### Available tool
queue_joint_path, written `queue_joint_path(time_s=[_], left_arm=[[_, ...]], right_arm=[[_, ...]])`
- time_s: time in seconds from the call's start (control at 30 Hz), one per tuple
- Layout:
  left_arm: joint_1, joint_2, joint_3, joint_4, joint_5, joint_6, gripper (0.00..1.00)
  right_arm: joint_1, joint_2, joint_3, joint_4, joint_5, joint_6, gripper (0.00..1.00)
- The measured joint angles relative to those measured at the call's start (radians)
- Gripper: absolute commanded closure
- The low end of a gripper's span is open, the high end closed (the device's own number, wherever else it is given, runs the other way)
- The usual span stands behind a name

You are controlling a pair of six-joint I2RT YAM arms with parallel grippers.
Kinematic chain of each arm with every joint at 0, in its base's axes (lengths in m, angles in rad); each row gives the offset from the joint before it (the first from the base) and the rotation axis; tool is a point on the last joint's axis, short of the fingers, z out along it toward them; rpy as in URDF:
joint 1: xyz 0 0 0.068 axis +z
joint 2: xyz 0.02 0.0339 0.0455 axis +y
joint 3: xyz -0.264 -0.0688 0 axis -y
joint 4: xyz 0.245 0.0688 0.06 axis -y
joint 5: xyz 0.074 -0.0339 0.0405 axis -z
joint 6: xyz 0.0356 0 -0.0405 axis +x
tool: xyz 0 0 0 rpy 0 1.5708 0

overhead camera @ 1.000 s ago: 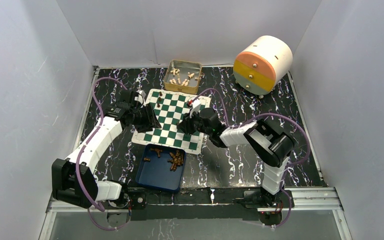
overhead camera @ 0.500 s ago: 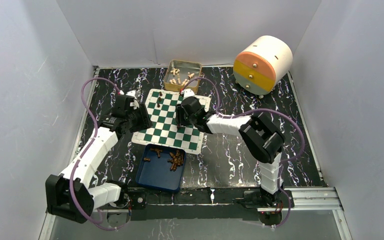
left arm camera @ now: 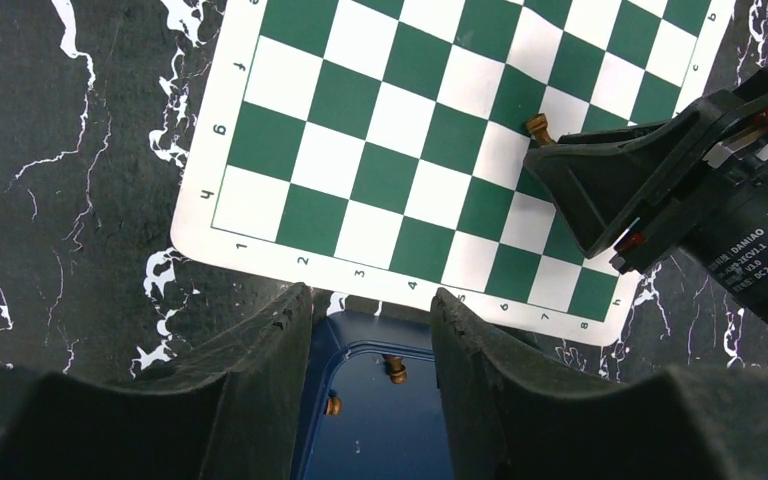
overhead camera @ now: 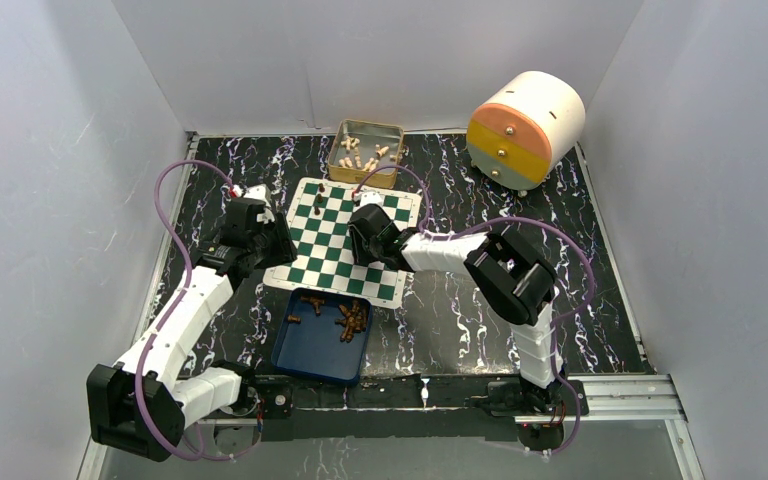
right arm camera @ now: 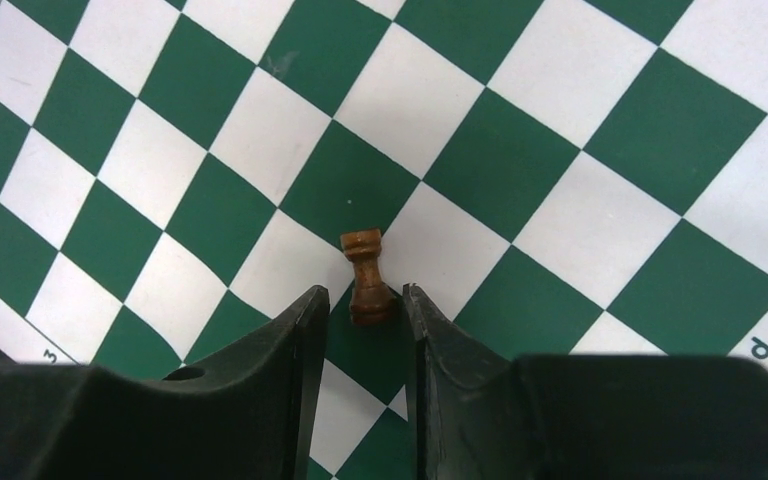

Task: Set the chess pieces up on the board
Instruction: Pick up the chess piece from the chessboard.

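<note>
**Brown wooden rook bracketed by the right gripper on the board**

The right gripper (right arm camera: 363, 293) reaches over the green-and-white board (overhead camera: 330, 270). Its jaws stand slightly apart on either side of the base of one rook lying on its side. A sliver of square shows on each side, so the piece is not clamped. The rook lies slightly right of the board's centre. The left gripper (left arm camera: 368, 297) hangs at the board's left edge, jaws apart with nothing between them. A blue tray (overhead camera: 305, 360) lies just beside the board's near edge and holds a heap of loose chess pieces (overhead camera: 352, 320). A gold tin (overhead camera: 338, 152) of cream pieces sits at the far edge. A white cylindrical drawer unit (overhead camera: 525, 130) rests at the far right of the black marbled counter (overhead camera: 460, 320)
</note>
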Motion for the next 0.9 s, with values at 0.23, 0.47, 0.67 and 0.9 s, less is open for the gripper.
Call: queue_joint_path(time_s=[0.23,0.47,0.67,0.9], left_arm=[[0.000,0.000,0.000,0.002,0.000,0.001,0.55],[0.000,0.013,0.018,-0.027,0.049,-0.021,0.55],[0.000,0.098,0.139,-0.064,0.190,-0.074,0.56],[0.000,0.125,0.180,-0.017,0.431,-0.183,0.55]], right_arm=[[0.010,0.009,0.015,-0.030,0.042,-0.011,0.71],[0.014,0.000,0.000,-0.004,0.039,-0.064,0.79],[0.014,-0.171,-0.195,0.144,-0.035,-0.169,0.81],[0.014,-0.484,-0.486,0.448,-0.229,-0.285,0.81]])
